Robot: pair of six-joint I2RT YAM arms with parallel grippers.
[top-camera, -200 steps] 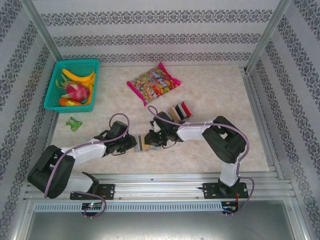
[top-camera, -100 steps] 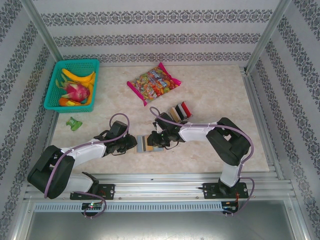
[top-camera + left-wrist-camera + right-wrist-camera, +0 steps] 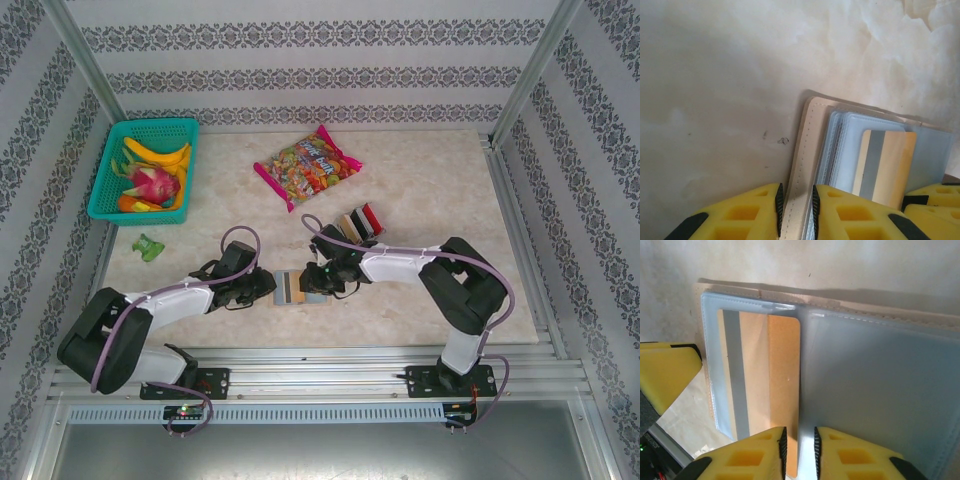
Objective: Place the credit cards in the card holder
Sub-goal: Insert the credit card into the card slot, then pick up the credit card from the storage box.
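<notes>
Robot lab test cell: aluminium frame posts (image 3: pixel 75 60) and patterned wall panels (image 3: pixel 300 80) box in a marble-look desk (image 3: pixel 430 170). Arm-mount rail (image 3: pixel 320 380) sits nearer than the left end effector (image 3: pixel 270 290), staged fruit basket (image 3: pixel 112 165) far beyond it.

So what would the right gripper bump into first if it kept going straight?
The card holder. The right gripper sits at its edge, jaws parted over the tan card, so the holder comes first, then probably table.

The tan card holder (image 3: pixel 290 287) lies open on the table (image 3: pixel 420 180), clear sleeves up; a tan, grey-striped card (image 3: pixel 782 390) sits half inside one sleeve
</notes>
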